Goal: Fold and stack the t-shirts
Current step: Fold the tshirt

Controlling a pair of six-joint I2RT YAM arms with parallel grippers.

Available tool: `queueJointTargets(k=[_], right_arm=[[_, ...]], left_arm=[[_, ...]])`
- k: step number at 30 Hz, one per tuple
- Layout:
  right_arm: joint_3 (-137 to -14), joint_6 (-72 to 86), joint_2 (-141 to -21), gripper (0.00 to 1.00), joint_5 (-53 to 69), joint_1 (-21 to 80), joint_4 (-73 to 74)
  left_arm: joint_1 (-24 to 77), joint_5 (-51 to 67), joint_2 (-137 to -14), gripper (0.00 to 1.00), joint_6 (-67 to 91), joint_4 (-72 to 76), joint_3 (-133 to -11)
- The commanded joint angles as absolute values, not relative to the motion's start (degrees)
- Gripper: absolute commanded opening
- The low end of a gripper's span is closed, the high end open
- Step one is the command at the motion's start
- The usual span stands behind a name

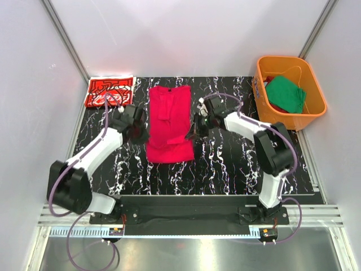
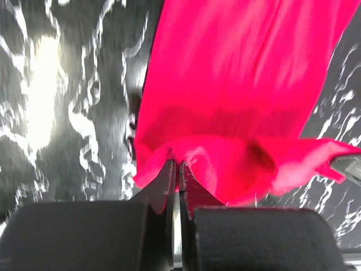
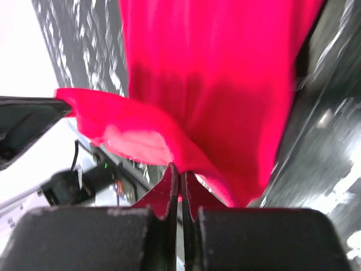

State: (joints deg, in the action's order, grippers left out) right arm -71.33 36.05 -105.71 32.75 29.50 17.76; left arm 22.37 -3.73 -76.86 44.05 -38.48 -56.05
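A black bench (image 1: 225,169) veined with white, walled by plain white panels, carries a soft crimson tee (image 1: 168,121) at its centre, folded into a long smooth strip running from the arms toward the far wall, its near sides pinched in both arms' clenched jaws.

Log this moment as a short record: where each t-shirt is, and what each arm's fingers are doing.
crimson t-shirt: mid-table, lying as a long strip
left fingers: shut, pinching the crimson t-shirt's left edge, in its near half
right fingers: shut, pinching its right edge opposite
printed red t-shirt: folded, at the table's far left corner
green t-shirt: inside the orange tub, at the table's far right
stack: started
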Motion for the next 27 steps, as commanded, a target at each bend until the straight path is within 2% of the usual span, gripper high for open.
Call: queueJointTargets(k=[1, 5, 11, 27], right_arm=[[-79.8, 31.7, -111.7, 0.00, 35.6, 27.2, 22.7], [-89.4, 30.4, -117.7, 0.00, 36.6, 25.9, 26.6], [-95.2, 30.1, -122.0, 0.00, 37.4, 23.6, 28.3], [-99.9, 31.0, -128.1, 0.00, 41.5, 20.9, 26.0]], left_arm=[[18.1, 1.6, -81.5, 0.00, 37.3, -33.2, -62.7], [15.8, 3.6, -88.0, 0.00, 35.4, -32.4, -67.8], [13.8, 7.4, -95.0, 0.00, 34.5, -31.2, -73.3], [12.1, 7.5, -104.3, 0.00, 34.8, -33.1, -82.9]])
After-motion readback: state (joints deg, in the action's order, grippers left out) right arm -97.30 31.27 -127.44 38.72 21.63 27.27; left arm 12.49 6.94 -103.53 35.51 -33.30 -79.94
